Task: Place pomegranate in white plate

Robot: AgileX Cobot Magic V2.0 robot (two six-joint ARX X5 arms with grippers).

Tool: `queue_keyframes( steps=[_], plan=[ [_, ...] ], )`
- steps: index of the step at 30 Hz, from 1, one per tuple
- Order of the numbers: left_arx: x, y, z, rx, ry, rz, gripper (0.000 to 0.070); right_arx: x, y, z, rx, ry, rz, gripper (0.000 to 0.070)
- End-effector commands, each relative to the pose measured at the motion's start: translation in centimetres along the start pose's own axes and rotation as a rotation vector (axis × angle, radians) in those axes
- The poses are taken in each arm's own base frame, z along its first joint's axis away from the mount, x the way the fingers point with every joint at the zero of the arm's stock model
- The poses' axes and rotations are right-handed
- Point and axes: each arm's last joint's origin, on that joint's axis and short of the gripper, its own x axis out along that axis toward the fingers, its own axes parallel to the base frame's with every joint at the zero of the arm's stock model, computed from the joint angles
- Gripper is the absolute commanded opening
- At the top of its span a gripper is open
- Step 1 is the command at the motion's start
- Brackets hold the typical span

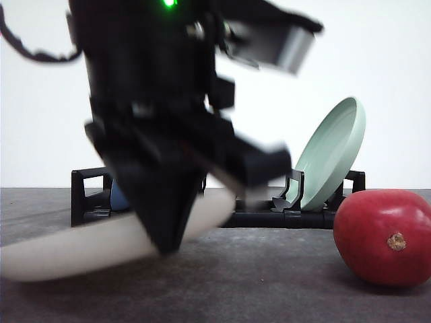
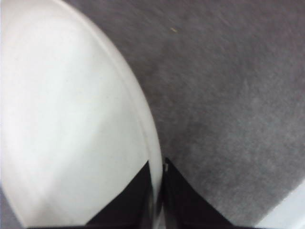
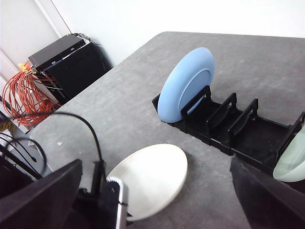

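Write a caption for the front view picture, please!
Left gripper pinches the round cream-white plate above the grey table, glossy red pomegranate waiting nearby.

Lab/test-bench setting: grey felt-covered table (image 3: pixel 143 95) standing against bare white walls (image 3: pixel 190 14); black equipment box (image 3: pixel 71 62) w/ orange cable bundle (image 3: pixel 21 93) sitting beside it; black dish rack (image 3: pixel 228 129) serving as staged prop.

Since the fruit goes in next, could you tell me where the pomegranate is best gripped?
Grip the pomegranate across its widest middle, coming from above. It rests on the table with its stem nub facing the front camera, so the smooth rounded flanks look free; closing there probably centres the fruit, though the glossy skin may slip.
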Motion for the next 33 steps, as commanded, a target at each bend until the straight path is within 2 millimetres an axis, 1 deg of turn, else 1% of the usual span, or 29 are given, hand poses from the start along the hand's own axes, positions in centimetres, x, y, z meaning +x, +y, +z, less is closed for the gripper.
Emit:
queue_keyframes(
  steps=[1,5,6,7,8,11,12,13,14,16,19,24,29,33],
  plan=[
    [0.8,-1.0,0.2,0.022,0.020,0.010,0.0000,-0.1,0.2,0.4,-0.018,-0.009,0.002,0.0632],
    [1.7,-1.3,0.2,0.031,0.048,0.017,0.0001,-0.1,0.2,0.3,-0.014,-0.009,0.002,0.0632],
    [1.7,-1.3,0.2,0.031,0.047,0.017,0.0019,-0.1,0.2,0.3,-0.013,-0.009,0.002,0.0632],
    [1.7,-1.3,0.2,0.029,0.046,0.017,0.0077,-0.1,0.2,0.3,-0.012,-0.009,0.002,0.0632],
    [1.6,-1.2,0.3,0.024,0.044,0.016,0.0165,-0.1,0.2,0.3,-0.011,-0.009,0.002,0.0632],
    [1.1,-0.9,0.4,0.000,0.033,0.014,0.0458,-0.1,0.2,0.3,-0.011,-0.009,0.002,0.0632],
    [0.9,-0.8,0.4,-0.016,0.024,0.012,0.0528,-0.1,0.2,0.3,-0.011,-0.009,0.002,0.0632],
    [0.6,-0.7,0.4,-0.039,0.013,0.009,0.0571,-0.1,0.2,0.3,-0.011,-0.009,0.003,0.0632],
    [0.2,-0.5,0.4,-0.067,0.000,0.005,0.0599,-0.1,0.2,0.3,-0.012,-0.008,0.005,0.0632],
    [-0.6,-0.1,0.4,-0.118,-0.029,-0.004,0.0613,0.0,0.3,0.3,-0.013,-0.005,0.010,0.0632],
    [-2.5,1.0,0.2,-0.182,-0.093,-0.012,0.0643,0.1,0.3,0.3,-0.010,0.004,0.017,0.0632],
    [-6.3,3.2,-0.9,-0.301,-0.203,-0.054,0.0647,0.8,-0.3,0.0,0.056,0.059,-0.029,0.0632],
    [-10.7,5.6,-3.3,-0.383,-0.332,-0.114,0.0643,2.5,-1.8,-0.6,0.186,0.186,-0.129,0.0632],
    [-13.7,7.6,-5.8,-0.413,-0.434,-0.160,0.0643,4.2,-3.3,-1.5,0.293,0.330,-0.201,0.0633]
  ],
)
